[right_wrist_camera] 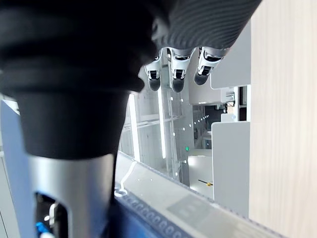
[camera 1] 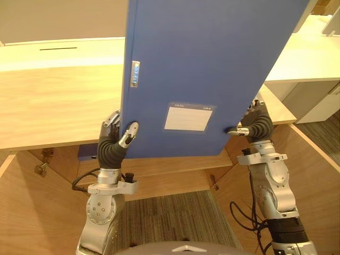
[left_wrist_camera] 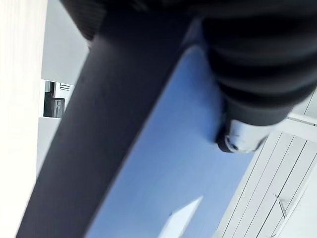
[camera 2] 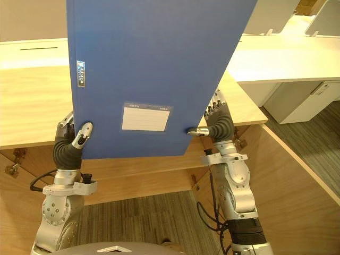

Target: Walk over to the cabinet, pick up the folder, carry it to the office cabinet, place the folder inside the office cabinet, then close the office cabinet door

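Left hand (camera 1: 112,139) clamps the blue folder, and right hand (camera 1: 257,125) is open beside it. The left hand grips a lower side edge, with the thumb pressed on the front face and the fingers behind. The folder stands upright in front of the head camera, its long axis running up from the hands. Its bottom edge hangs just above the front edge of the wooden cabinet (camera 1: 58,106). Only the left hand carries the load.

The cabinet's opening lies below and ahead of the folder, under the wide wooden top. The left door (camera 1: 26,212) and right door (camera 1: 313,170) are swung out on either side of the arms. By my reading, the folder must come down and go in beneath that top. The top's front edge is the thing most likely to catch it, so the tall folder may need tilting.

A white desk (camera 1: 308,58) stands beyond, to the robot's right. On the folder's face are a white label (camera 1: 188,117) and a small metal clasp (camera 1: 135,73) near the left edge. A hinge (camera 1: 40,169) shows inside the left door.
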Tool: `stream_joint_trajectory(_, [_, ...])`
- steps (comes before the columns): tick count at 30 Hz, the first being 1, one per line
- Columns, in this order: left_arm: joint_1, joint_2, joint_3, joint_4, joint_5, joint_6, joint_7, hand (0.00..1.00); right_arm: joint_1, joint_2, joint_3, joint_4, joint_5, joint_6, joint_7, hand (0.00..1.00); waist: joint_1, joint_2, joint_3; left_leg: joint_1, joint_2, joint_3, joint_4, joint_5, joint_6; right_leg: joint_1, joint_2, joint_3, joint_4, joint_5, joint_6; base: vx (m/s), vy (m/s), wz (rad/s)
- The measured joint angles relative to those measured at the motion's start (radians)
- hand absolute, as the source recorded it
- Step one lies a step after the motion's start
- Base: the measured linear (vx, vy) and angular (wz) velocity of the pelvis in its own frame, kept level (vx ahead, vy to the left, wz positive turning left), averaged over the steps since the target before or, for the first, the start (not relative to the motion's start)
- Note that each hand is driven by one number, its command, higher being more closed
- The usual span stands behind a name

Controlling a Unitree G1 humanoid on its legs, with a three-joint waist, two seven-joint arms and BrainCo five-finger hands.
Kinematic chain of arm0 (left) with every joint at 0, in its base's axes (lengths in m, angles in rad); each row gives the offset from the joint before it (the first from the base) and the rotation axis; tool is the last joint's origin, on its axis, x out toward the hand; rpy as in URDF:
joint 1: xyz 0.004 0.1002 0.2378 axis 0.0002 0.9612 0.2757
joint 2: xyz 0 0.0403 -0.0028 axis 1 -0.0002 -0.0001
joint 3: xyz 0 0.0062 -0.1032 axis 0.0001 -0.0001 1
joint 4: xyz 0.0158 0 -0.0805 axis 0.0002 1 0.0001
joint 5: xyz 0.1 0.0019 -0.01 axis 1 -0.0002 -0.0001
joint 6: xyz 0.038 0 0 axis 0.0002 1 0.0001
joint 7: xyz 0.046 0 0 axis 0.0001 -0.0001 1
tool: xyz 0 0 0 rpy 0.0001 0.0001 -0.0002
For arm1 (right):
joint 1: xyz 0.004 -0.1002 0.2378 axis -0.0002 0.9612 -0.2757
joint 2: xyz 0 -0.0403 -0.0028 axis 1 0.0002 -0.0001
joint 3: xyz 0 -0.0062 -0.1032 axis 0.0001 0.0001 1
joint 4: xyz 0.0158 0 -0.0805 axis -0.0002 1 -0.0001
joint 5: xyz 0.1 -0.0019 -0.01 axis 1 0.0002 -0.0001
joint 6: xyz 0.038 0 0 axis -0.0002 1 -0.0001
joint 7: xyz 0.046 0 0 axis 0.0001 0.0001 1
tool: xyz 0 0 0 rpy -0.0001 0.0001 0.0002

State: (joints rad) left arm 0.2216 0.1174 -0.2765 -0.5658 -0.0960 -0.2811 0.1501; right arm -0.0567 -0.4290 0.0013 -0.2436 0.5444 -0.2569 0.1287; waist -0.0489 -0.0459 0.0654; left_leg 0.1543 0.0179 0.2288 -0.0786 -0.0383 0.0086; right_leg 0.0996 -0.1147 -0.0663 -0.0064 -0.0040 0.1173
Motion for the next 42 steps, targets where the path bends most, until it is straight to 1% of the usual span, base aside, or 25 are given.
stream_joint_trajectory(2, [0.000, 0.004, 0.001, 0.000, 0.001, 0.000, -0.001, 1.00, -0.015, -0.026, 0.022, 0.029, 0.001, 0.001, 0.007, 0.00, 0.000, 0.000, 0.000, 0.000, 0.000, -0.001, 0.000, 0.000, 0.001, 0.000, 0.000, 0.000, 0.000, 0.008, 0.000, -0.04, -0.020, 0.03])
stream_joint_trajectory(6, [-0.003, 0.024, 0.001, 0.000, 0.001, 0.000, -0.002, 1.00, -0.047, -0.093, 0.064, 0.057, 0.002, 0.021, 0.046, 0.00, 0.004, -0.001, 0.000, -0.022, -0.003, -0.002, 0.000, 0.007, 0.013, -0.022, -0.004, 0.001, -0.003, 0.028, -0.001, -0.05, -0.017, 0.00])
stream_joint_trajectory(8, [-0.003, 0.033, 0.000, 0.000, 0.003, 0.000, -0.002, 1.00, -0.053, -0.111, 0.078, 0.070, 0.002, 0.030, 0.062, 0.00, 0.007, 0.000, 0.000, -0.027, -0.004, -0.001, 0.000, 0.010, 0.017, -0.027, -0.005, 0.001, -0.003, 0.037, 0.000, -0.05, -0.016, 0.00])
stream_joint_trajectory(9, [-0.003, 0.038, 0.000, 0.000, 0.003, 0.000, -0.002, 1.00, -0.056, -0.126, 0.091, 0.070, 0.000, 0.039, 0.072, 1.00, 0.009, 0.000, 0.000, -0.029, -0.006, -0.001, 0.000, 0.012, 0.019, -0.029, -0.007, 0.001, -0.003, 0.040, -0.001, -0.05, -0.014, 0.01])
stream_joint_trajectory(15, [-0.007, 0.052, -0.001, 0.000, 0.030, 0.000, -0.001, 1.00, -0.075, -0.173, 0.161, 0.092, -0.002, 0.044, 0.090, 1.00, 0.014, -0.001, -0.001, -0.032, -0.021, -0.001, 0.000, 0.017, 0.027, -0.030, -0.021, 0.001, -0.005, 0.043, -0.001, -0.06, -0.012, 0.01])
stream_joint_trajectory(20, [-0.021, 0.073, -0.002, 0.008, 0.060, 0.000, 0.000, 1.00, -0.075, -0.170, 0.193, 0.105, -0.010, 0.046, 0.107, 1.00, 0.015, -0.001, -0.001, -0.035, -0.029, -0.001, 0.000, 0.024, 0.030, -0.032, -0.028, 0.001, -0.007, 0.043, -0.001, -0.07, -0.023, 0.00])
stream_joint_trajectory(22, [-0.040, 0.076, -0.002, 0.032, 0.060, 0.000, 0.000, 1.00, -0.075, -0.158, 0.190, 0.105, -0.040, 0.046, 0.104, 1.00, 0.015, -0.001, -0.001, -0.039, -0.030, -0.001, -0.001, 0.029, 0.032, -0.035, -0.030, 0.000, -0.007, 0.042, -0.001, -0.08, -0.034, 0.00])
stream_joint_trajectory(24, [-0.041, 0.077, -0.002, 0.033, 0.059, 0.000, 0.001, 1.00, -0.074, -0.133, 0.177, 0.105, -0.051, 0.046, 0.102, 1.00, 0.014, -0.001, -0.003, -0.049, -0.033, -0.001, -0.001, 0.036, 0.031, -0.048, -0.031, 0.000, -0.007, 0.042, -0.001, -0.07, -0.032, -0.01])
stream_joint_trajectory(27, [-0.041, 0.069, -0.001, 0.034, 0.059, -0.001, 0.010, 1.00, -0.073, -0.048, 0.144, 0.105, -0.081, 0.043, 0.101, 1.00, 0.009, -0.001, -0.004, -0.061, -0.036, -0.001, -0.004, 0.050, 0.030, -0.060, -0.031, -0.001, -0.007, 0.042, -0.001, -0.07, -0.037, 0.00])
stream_joint_trajectory(28, [-0.041, 0.067, -0.001, 0.034, 0.058, -0.001, 0.010, 1.00, -0.073, -0.041, 0.142, 0.104, -0.081, 0.042, 0.101, 1.00, 0.009, -0.001, -0.004, -0.062, -0.036, -0.001, -0.006, 0.051, 0.030, -0.061, -0.031, -0.002, -0.007, 0.042, -0.001, -0.08, -0.039, 0.01])
stream_joint_trajectory(31, [-0.041, 0.058, 0.000, 0.039, 0.058, -0.001, 0.016, 1.00, -0.065, 0.020, 0.120, 0.104, -0.098, 0.041, 0.090, 1.00, 0.008, 0.000, -0.005, -0.065, -0.036, -0.005, -0.008, 0.060, 0.028, -0.065, -0.032, -0.003, -0.003, 0.036, 0.000, -0.08, -0.030, 0.03])
stream_joint_trajectory(32, [-0.041, 0.057, 0.001, 0.040, 0.058, -0.001, 0.018, 0.00, -0.061, 0.046, 0.113, 0.104, -0.107, 0.039, 0.084, 1.00, 0.008, -0.001, -0.007, -0.065, -0.036, -0.006, -0.008, 0.063, 0.027, -0.071, -0.032, -0.004, 0.002, 0.033, 0.001, -0.08, -0.022, 0.04])
stream_joint_trajectory(33, [-0.041, 0.054, 0.002, 0.043, 0.058, -0.001, 0.018, 0.00, -0.054, 0.067, 0.108, 0.104, -0.113, 0.037, 0.076, 1.00, 0.008, -0.002, -0.013, -0.066, -0.037, -0.007, -0.008, 0.066, 0.026, -0.073, -0.032, -0.004, 0.003, 0.025, -0.007, -0.08, -0.019, 0.03])
stream_joint_trajectory(36, [-0.030, 0.039, 0.003, 0.064, 0.058, -0.003, 0.018, 0.00, -0.027, 0.118, 0.098, 0.104, -0.119, 0.036, 0.063, 1.00, 0.009, -0.004, -0.041, -0.070, -0.037, -0.008, -0.008, 0.068, 0.026, -0.077, -0.032, -0.005, 0.004, 0.024, -0.007, -0.03, -0.009, 0.01])
stream_joint_trajectory(42, [-0.020, 0.017, 0.027, 0.072, 0.058, -0.003, 0.018, 0.00, -0.023, 0.203, 0.094, 0.103, -0.121, 0.033, 0.037, 1.00, 0.003, -0.016, -0.061, -0.088, -0.036, -0.011, -0.008, 0.075, 0.024, -0.094, -0.033, -0.006, 0.000, 0.027, -0.007, -0.02, -0.003, 0.01])
